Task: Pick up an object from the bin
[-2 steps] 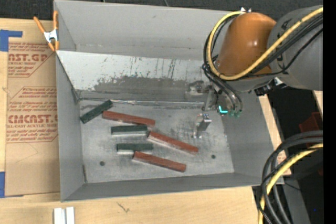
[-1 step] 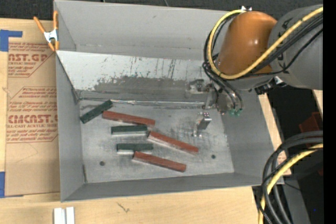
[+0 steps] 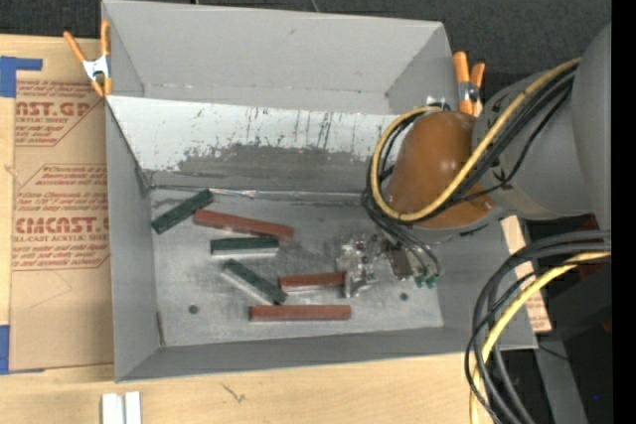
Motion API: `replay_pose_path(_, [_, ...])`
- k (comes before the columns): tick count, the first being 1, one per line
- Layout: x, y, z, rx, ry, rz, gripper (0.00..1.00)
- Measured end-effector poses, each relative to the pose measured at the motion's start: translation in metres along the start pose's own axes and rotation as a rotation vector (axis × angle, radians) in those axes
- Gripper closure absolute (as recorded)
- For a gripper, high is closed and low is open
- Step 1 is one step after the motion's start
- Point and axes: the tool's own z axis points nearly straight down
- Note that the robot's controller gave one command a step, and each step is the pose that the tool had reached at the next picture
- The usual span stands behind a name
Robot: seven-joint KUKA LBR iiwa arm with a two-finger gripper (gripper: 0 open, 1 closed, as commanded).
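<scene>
A short red bar (image 3: 310, 282) lies on the bin (image 3: 268, 55) floor, front and right of middle, between a green bar (image 3: 253, 281) and a longer red bar (image 3: 298, 313). The gripper (image 3: 360, 275) is low at its right end, probably because that end is clear of neighbours. Whether the gripper is open or closed I cannot tell.

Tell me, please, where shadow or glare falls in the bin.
Camera view: the upper back wall of the bin is bright, its left wall darker; soft shadow lies under the orange cover, around the claw; no glare on the front brown bar.
</scene>
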Motion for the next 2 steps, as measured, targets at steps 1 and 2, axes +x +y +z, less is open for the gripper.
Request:
replay_pose_path(1, [0.0,0.0,0.0,0.0,0.0,0.0,1.0])
replay_pose_path(2, [0.012,0.011,-0.168,0.0,-0.009,0.054,1.0])
